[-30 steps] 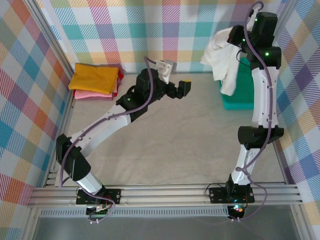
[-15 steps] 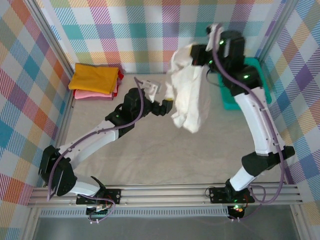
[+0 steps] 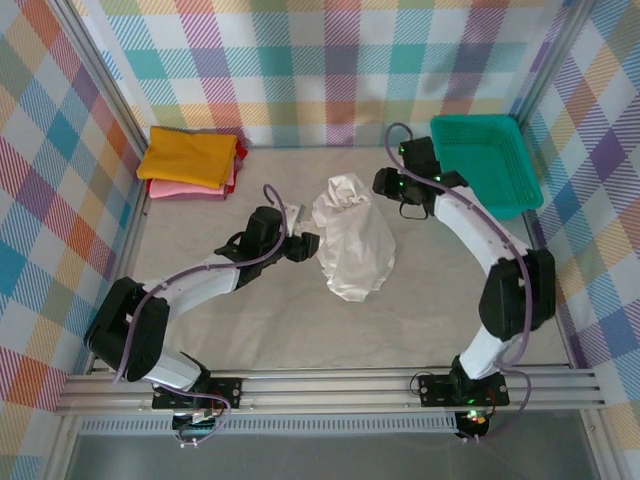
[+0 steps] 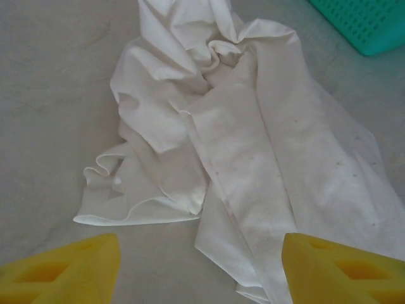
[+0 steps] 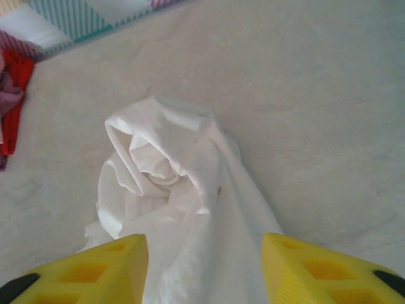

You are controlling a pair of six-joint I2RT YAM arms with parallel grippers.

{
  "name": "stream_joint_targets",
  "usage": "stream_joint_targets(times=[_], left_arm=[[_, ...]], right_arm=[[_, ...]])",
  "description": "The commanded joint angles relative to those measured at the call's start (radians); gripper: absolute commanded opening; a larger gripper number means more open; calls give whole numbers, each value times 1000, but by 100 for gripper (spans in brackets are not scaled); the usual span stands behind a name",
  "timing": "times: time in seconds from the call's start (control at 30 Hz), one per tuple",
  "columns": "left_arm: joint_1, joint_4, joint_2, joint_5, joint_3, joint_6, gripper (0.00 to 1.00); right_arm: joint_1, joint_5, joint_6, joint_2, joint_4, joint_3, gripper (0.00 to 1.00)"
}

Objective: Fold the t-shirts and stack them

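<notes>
The left gripper (image 4: 201,246) is seen with its jaws spread wide and nothing held between them. The right gripper (image 5: 204,244) is parted too, with no cloth visibly pinched, though the white shirt (image 3: 352,240) is spread right below its fingers. From above, the shirt is found at 3 o'clock of the left gripper, just beside it, and at 7 o'clock of the right gripper, whose fingers are poised near the bunched, twisted end. The shirt's long axis is laid roughly 12 to 6, crumpled at 12 and fanning out flatter toward 6. The left arm is judged marginally nearer the side hem, so a first spreading pull could well be taken there. The table (image 3: 300,320) is pale, bare and roomy around the cloth. The folded shirts (image 3: 190,160) are stacked at 10 o'clock and the green basket (image 3: 485,160) at 2, both well apart from the shirt.
</notes>
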Motion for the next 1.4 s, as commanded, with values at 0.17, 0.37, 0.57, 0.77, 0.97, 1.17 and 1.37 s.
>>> stream_joint_targets(times=[0.17,0.37,0.57,0.77,0.97,1.17,1.37], left_arm=[[47,1,29,25,-50,-100,68],[132,96,78,14,-95,-217,65],[174,111,103,-1,-82,-221,66],[238,151,129,7,-95,-256,66],[238,130,145,20,-78,-253,66],[234,122,150,41,-58,-253,67],[205,102,204,63,-3,-233,70]], right_arm=[[251,-19,-107,-92,19,-203,55],[376,48,-154,54,3,-159,57],[458,146,-258,195,-12,-54,57],[501,226,-304,355,-77,41,58],[507,316,-298,417,-124,61,36],[500,276,-276,308,-96,19,3],[429,223,-231,149,-60,-25,0]])
